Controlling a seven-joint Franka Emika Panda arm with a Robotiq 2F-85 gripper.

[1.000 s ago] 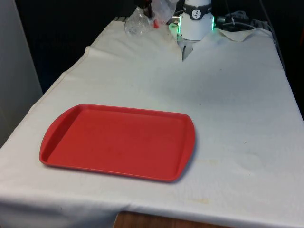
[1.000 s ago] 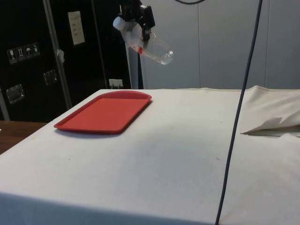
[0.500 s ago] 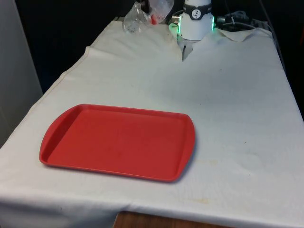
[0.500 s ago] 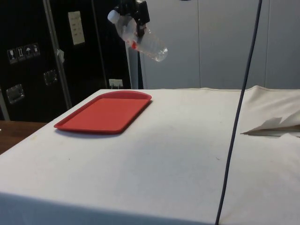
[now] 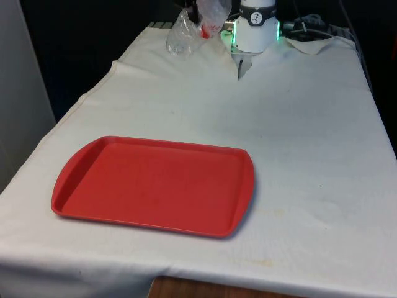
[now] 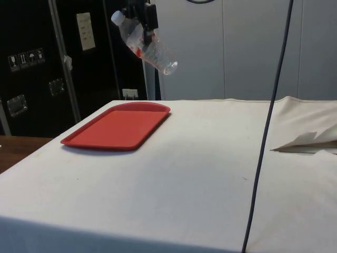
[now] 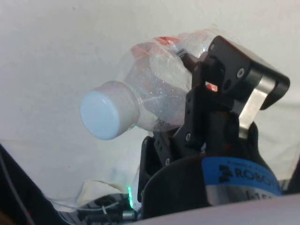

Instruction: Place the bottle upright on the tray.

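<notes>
Gripper (image 6: pixel 149 23) clamped on the bottle (image 6: pixel 145 45), tilted high above the table; the tray (image 5: pixel 155 186) waits bare, placement yet to come

off-task surroundings

we see the surface (image 5: pixel 298 124) draped in a white cloth (image 6: pixel 184 174), creased and folded up near its far end. in the side view a dark cable (image 6: pixel 268 126) hangs down in front, and dark cabinets (image 6: pixel 31 63) with small labels stand behind, beside pale wall panels (image 6: pixel 253 47).
</notes>
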